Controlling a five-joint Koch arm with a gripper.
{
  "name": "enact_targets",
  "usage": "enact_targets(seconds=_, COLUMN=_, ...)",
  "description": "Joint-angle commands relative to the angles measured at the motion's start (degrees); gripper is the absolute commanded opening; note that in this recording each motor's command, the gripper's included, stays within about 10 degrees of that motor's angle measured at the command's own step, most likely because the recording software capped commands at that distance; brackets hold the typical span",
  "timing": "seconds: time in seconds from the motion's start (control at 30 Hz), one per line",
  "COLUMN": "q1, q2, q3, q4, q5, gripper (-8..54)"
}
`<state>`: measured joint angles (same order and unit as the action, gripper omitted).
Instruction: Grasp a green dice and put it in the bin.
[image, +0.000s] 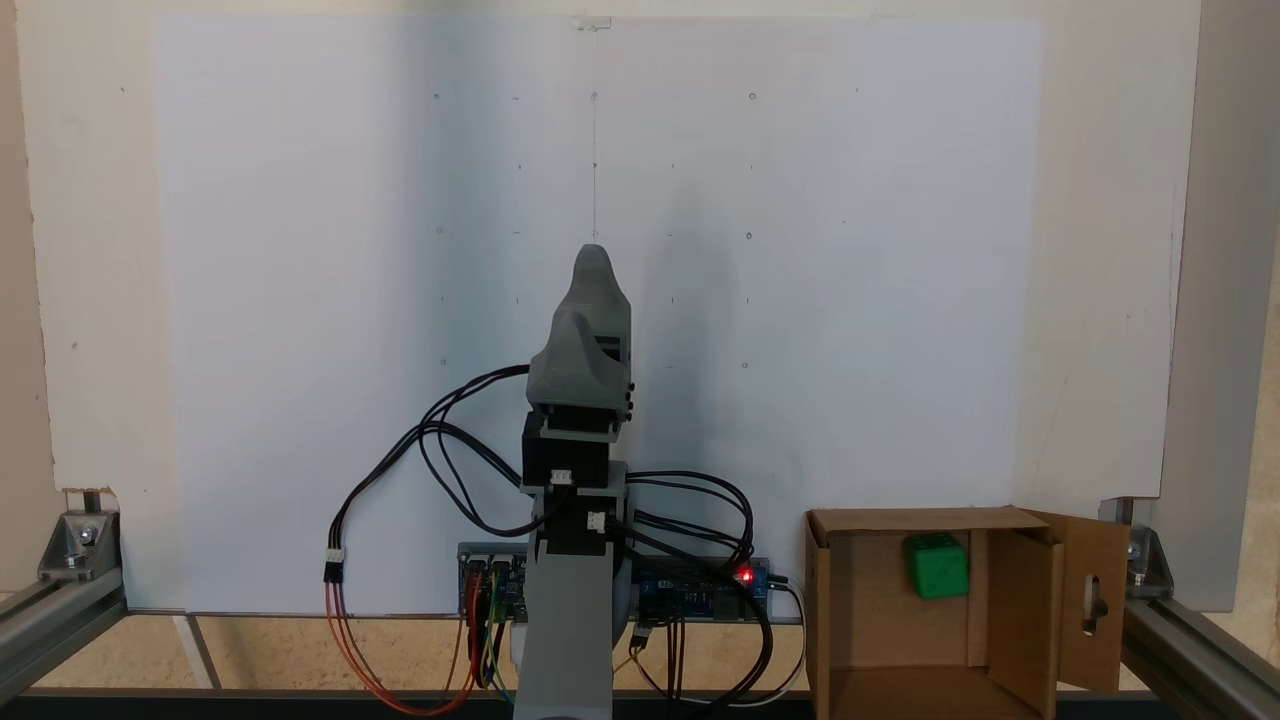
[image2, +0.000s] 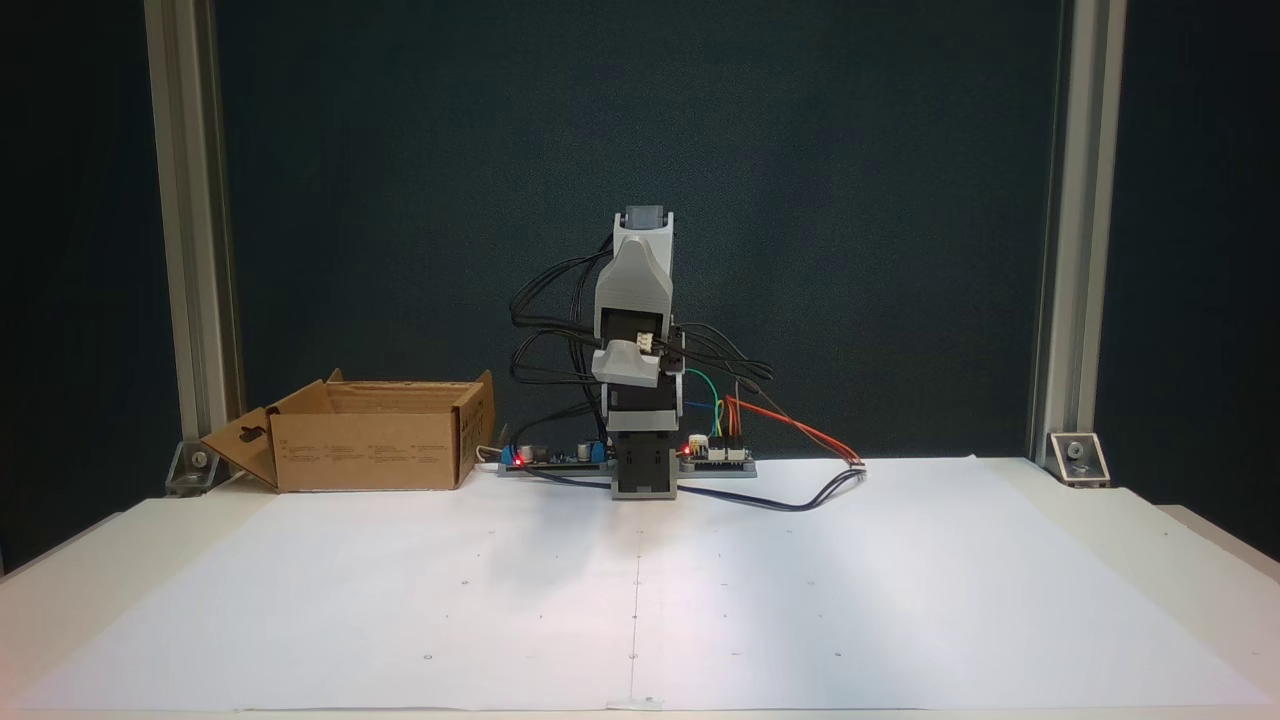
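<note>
Green dice inside bin

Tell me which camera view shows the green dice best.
The fixed view that looks down into the bin: the green dice lies in plain sight on the box floor, near its far wall. In the fixed view from the front, the bin's cardboard wall stands in front of its inside.

Matt plastic, plain cardboard, white paper and brushed metal on a robot bench.

The green dice looks like smooth plastic, slightly shiny. The bin is brown corrugated cardboard, dull and unprinted inside. The arm has matt grey plastic shells and black blocks. A white paper sheet lies smooth and matt. The frame posts are silvery metal.
</note>
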<state>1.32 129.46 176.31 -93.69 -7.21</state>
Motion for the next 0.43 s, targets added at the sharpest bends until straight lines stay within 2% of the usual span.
enact_targets(seconds=0.0, q1=0.62, q2=6.24, q3=2.99, q4=-3.25, q5=-2.46, gripper=45.1)
enact_targets(seconds=0.4, q1=0.18, q2=6.15, q3=3.08, q4=-3.16, q5=-2.29, gripper=45.1)
